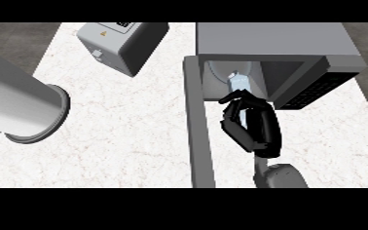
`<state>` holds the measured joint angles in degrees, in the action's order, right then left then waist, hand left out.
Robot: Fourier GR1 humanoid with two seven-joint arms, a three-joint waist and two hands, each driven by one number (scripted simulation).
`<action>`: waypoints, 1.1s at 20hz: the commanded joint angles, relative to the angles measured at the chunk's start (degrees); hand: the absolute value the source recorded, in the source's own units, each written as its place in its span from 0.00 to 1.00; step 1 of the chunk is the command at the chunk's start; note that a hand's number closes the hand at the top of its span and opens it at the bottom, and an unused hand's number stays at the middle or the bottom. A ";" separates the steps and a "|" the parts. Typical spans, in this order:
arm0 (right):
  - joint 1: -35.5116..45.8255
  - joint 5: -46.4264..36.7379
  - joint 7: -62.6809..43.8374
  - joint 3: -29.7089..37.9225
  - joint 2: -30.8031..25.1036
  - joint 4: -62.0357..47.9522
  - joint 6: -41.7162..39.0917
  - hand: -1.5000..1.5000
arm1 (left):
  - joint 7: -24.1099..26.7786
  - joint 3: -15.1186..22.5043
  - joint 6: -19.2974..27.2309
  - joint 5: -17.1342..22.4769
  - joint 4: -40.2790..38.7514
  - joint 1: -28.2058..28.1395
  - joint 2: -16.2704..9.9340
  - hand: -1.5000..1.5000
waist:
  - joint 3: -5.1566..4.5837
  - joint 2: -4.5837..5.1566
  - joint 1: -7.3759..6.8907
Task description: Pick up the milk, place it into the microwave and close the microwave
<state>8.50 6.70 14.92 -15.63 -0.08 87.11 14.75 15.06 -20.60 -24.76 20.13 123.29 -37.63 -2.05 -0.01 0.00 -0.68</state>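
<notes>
Nearest the lens, 1 grey forearm [280, 175] rises from the lower edge and ends in 1 black right hand [251, 126], its fingers curled round 1 milk bottle [238, 84]. Only the bottle's pale, glossy blue-white top shows above the fingers, poking into the mouth of 1 grey boxy microwave [277, 39]. Its door [197, 122] stands open, a long flat grey slab just left of the hand. Right of the hand is the oven's dark keypad panel [316, 90]. Well off to the left lie 1 smooth grey cylinder [28, 107] with a flared rim and 1 small light-grey box [119, 44] with a label, all on 1 white marbled counter [129, 126].
</notes>
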 commanded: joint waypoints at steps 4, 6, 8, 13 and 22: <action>14.07 -2.42 -2.30 3.77 0.08 -14.46 10.13 1.00 | -3.18 -4.44 -1.05 5.17 -0.82 2.66 -2.82 0.00 | 0.01 0.14 -0.35; 14.22 -1.97 -0.66 7.58 -0.25 -19.19 6.96 1.00 | -0.30 -3.94 -2.68 1.86 -3.14 1.95 -1.00 0.00 | 0.01 0.12 -0.21; 17.58 -0.03 2.11 10.65 -0.47 -25.85 6.70 1.00 | 0.52 -3.19 -4.15 0.58 -2.56 0.50 0.05 0.00 | 0.03 0.17 -0.49; 28.39 0.86 8.22 15.06 0.07 -41.98 5.29 1.00 | -5.23 -5.09 -1.50 3.09 -3.62 7.18 -2.78 0.00 | 0.05 0.38 -0.58; 38.00 0.75 26.29 21.48 -3.10 -63.11 2.59 1.00 | -1.68 -7.56 -5.69 3.01 -11.07 8.91 -4.00 0.00 | 0.08 0.95 -2.01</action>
<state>42.49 7.81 34.85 3.21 -2.17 31.73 17.22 12.27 -27.25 -28.88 22.69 115.80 -29.95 -5.30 0.06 0.63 -1.99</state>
